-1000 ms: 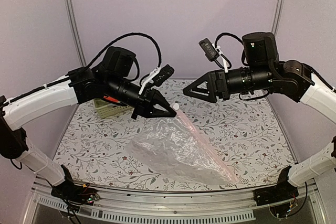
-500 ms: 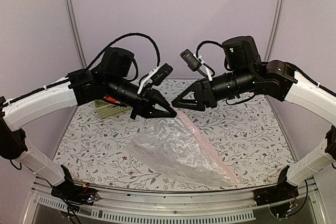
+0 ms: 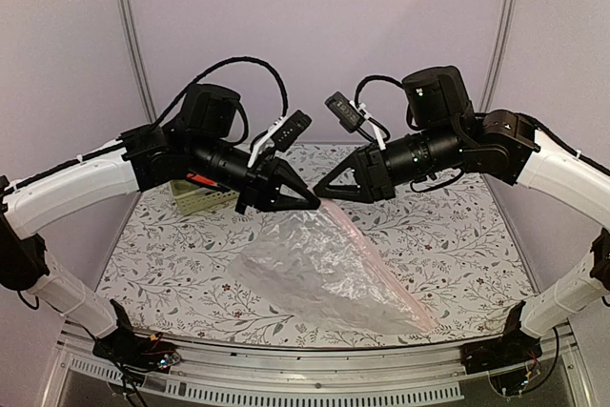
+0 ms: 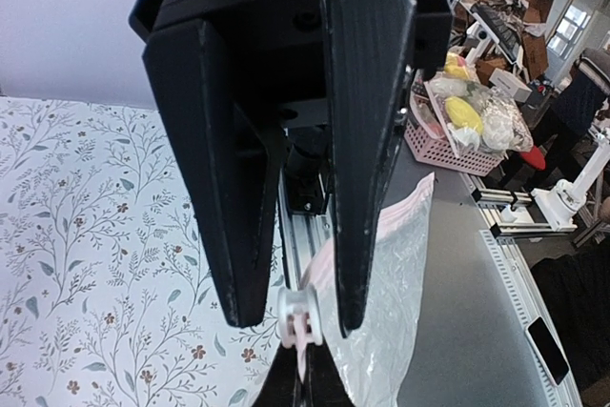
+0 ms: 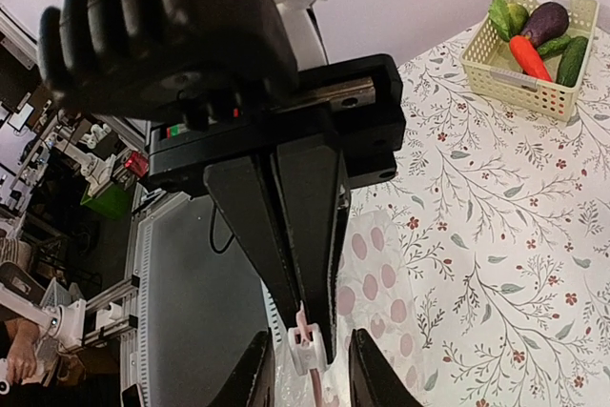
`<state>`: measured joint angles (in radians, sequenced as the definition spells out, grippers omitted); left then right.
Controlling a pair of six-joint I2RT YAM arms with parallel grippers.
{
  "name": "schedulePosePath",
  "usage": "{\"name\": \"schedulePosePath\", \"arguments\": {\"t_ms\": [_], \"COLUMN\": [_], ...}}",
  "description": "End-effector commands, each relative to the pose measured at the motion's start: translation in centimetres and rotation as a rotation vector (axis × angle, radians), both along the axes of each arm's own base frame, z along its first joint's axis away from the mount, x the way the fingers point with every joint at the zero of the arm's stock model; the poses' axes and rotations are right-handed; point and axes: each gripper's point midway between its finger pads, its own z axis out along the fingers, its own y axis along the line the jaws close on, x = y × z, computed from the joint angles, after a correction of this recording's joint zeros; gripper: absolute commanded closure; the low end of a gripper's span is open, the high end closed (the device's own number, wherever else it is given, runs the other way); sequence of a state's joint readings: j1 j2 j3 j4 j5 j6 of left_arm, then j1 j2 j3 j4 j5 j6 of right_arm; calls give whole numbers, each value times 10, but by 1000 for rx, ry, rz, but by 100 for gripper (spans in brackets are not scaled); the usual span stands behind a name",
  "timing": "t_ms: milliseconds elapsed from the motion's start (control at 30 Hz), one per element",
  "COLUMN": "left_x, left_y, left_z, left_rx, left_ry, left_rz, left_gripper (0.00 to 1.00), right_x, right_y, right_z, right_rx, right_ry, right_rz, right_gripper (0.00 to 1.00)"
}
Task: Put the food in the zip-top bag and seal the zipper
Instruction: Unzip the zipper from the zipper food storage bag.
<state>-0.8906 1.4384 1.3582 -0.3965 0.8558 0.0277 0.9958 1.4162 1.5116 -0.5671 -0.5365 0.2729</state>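
One clear, crinkly plastic zip-top bag (image 3: 324, 278) hangs nearest, above the flower-printed counter (image 3: 457, 235), its pale pink zipper strip (image 3: 377, 266) running along the right edge up to a raised far corner; no food shows inside it.

Above that corner two black pincers meet tip to tip. The left pincer (image 3: 310, 205) is all but closed, pinching the zipper edge right at the small white slider tab (image 5: 303, 347) and holding the bag off the counter; the right pincer (image 3: 321, 193) stands with its fingers apart, one fingertip on each side of the slider tab, gripping nothing.

Farthest, behind the left arm, the pale slotted basket (image 5: 515, 78) holds the food, well apart from the bag: dark purple toy eggplant (image 5: 545, 20); red-orange carrot piece (image 5: 530, 56); bumpy green cucumber (image 5: 573, 59); further green pieces (image 5: 502, 14).

Step in hand, as judged: taking the slider tab to run the zipper open before loading; whether the mouth is at present closed cannot be told. To do it well: centre the tab squarely between the right fingertips before closing; hold the left pinch firm as an anchor; draw along the line of the strip, not across it, so that the film is taut and the tab does not slip free.
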Motion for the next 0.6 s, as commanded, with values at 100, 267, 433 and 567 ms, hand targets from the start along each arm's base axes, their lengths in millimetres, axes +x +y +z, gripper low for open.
{"name": "schedulePosePath", "arguments": {"t_ms": [100,267,433,567], "left_x": [4,5,7,8], "left_y": [4,4,4,4], "left_z": [1,1,-1,-1], "left_rx": [-12,-12,-8,-7], "left_ry": [4,4,6,6], "left_rz": [12,15,22,26], "left_gripper": [100,100,100,100], "right_x": [-7,-6,-6,-4], "right_y": [0,2,2,1], "right_z": [2,0,1,0], "right_rx": [12,16,21,17], "right_ry": [0,3,3,0], "right_rz": [28,26,23,16], "right_gripper": [80,89,100,100]}}
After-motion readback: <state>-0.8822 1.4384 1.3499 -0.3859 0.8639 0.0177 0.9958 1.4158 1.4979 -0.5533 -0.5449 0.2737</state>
